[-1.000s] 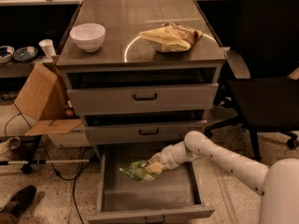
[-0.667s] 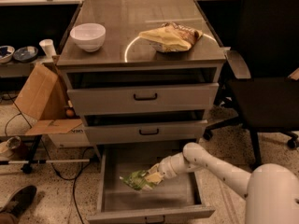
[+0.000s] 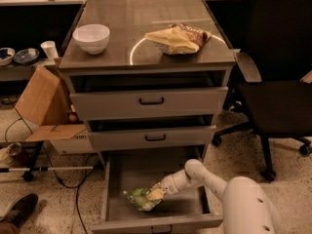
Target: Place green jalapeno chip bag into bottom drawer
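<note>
The green jalapeno chip bag [image 3: 141,198] is a small crinkly light-green bag low inside the open bottom drawer [image 3: 122,175], near its front left. My gripper [image 3: 156,193] reaches in from the lower right on a white arm and is shut on the bag's right end. The bag looks to be at or just above the drawer floor; I cannot tell if it touches. The drawer is pulled far out, and its front edge with a dark handle [image 3: 161,228] shows at the bottom.
The two upper drawers [image 3: 151,101] stand slightly open. On the cabinet top are a white bowl [image 3: 91,37] and a yellow-brown chip bag [image 3: 177,38]. A black office chair [image 3: 278,87] stands right, a cardboard box [image 3: 41,106] left, a shoe [image 3: 17,209] at bottom left.
My gripper has carried the bag lower and toward the drawer's front left, deeper into the drawer. The arm is bent further down.
</note>
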{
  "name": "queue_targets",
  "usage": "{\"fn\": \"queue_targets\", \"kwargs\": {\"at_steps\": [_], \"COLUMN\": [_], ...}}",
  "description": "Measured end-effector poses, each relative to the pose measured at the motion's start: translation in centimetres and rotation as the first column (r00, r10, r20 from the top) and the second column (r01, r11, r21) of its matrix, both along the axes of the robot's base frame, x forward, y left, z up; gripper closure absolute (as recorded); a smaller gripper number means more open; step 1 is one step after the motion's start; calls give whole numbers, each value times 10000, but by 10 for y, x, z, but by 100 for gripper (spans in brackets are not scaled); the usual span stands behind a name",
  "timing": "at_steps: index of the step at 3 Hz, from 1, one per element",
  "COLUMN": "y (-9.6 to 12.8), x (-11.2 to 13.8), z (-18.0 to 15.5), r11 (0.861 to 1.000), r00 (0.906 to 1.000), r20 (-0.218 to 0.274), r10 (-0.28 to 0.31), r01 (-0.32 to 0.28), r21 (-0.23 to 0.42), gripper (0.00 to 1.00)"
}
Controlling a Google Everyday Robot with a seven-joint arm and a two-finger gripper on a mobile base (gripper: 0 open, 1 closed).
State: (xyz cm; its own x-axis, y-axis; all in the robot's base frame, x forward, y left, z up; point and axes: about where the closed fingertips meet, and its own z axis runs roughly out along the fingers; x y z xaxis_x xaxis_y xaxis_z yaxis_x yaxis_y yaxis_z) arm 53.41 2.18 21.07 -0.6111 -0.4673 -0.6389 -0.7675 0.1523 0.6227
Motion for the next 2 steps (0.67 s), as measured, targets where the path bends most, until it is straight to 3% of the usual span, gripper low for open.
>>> {"fn": "queue_targets", "kwargs": {"at_steps": [1,2], "y": [8,11], "x": [1,1], "z": [-18,-27], "r11": [9996,9996], "r00": [9978,9948], "r20": [-658,-1022], "r10": [37,29], "r01": [-20,-2], "r21": [266,266], "gripper": [100,84]}}
